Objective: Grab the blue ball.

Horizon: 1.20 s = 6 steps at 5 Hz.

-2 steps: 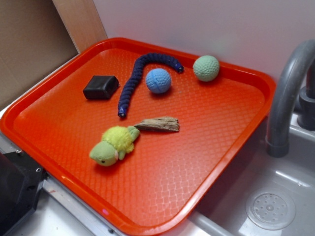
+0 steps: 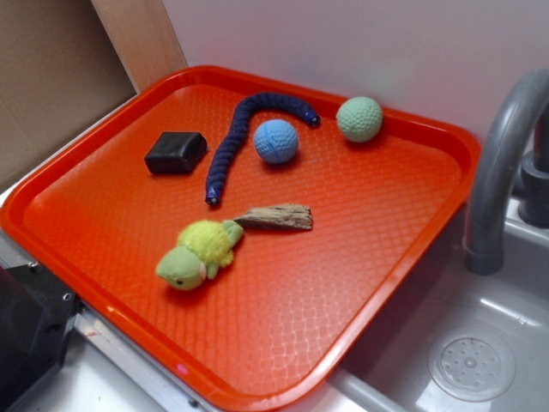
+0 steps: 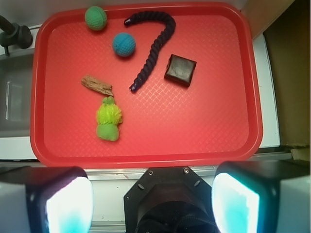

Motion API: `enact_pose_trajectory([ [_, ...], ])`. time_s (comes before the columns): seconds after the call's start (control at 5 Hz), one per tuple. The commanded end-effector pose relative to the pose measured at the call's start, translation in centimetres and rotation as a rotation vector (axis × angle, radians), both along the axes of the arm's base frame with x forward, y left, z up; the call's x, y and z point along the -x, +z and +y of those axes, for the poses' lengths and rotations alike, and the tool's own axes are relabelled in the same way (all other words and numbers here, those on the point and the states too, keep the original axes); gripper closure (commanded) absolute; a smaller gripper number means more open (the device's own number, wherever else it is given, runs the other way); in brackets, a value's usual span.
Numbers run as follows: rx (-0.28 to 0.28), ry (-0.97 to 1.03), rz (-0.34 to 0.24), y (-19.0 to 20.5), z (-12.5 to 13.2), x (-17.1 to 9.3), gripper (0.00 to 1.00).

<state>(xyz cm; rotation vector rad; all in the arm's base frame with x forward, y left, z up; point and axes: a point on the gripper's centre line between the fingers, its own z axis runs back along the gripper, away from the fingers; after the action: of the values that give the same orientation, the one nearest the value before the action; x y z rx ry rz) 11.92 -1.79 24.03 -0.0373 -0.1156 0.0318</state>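
Red tray [image 2: 403,249] sits beside a grey sink [image 2: 480,343], tap [image 2: 497,172] curving up at the sink's far edge. Using the tray as reference: blue ball [image 2: 276,141] rests on the tray floor toward the far rim, clear of the rim itself, knitted texture visible. Green ball [image 2: 359,118] is on the sink side of it, closer to the far rim, a clear gap between the two. Dark navy rope [image 2: 232,142] arcs around the blue ball's other side and over its far side; one end stops between the two balls, the other end points toward the tray middle. Rope passes just beside the blue ball; can't tell if they touch. Black block [image 2: 176,152] lies beyond the rope, toward the tray edge away from the sink. Sliver of wood [image 2: 276,217] sits near tray centre, one tip touching or nearly touching the yellow-green plush toy [image 2: 197,255], which lies toward the near rim. In the wrist view the gripper [image 3: 153,204] is off the tray, above its near rim, looking straight down; both fingers [image 3: 65,204] spread wide apart at the frame bottom, nothing between them. From there the blue ball [image 3: 124,44] is well away at the far side of the tray, untouched. Gripper doesn't show in the exterior view.
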Motion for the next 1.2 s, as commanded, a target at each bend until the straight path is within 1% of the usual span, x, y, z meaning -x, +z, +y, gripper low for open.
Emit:
enact_pose_trajectory([
  [0.0,-0.06,-0.062,-0.077,-4.3,0.5,-8.7,0.0],
  [0.2,-0.059,-0.111,-0.074,-6.4,0.1,-11.4,0.0],
  [0.4,-0.01,-0.267,-0.092,-10.0,-1.3,-14.1,0.0],
  [0.6,-0.014,-0.45,-0.119,-13.7,-4.2,-14.9,0.0],
  [0.8,-0.081,-0.486,-0.201,-15.7,-4.7,-16.7,0.0],
  [1.0,-0.059,-0.527,-0.163,-18.5,-5.1,-19.3,0.0],
])
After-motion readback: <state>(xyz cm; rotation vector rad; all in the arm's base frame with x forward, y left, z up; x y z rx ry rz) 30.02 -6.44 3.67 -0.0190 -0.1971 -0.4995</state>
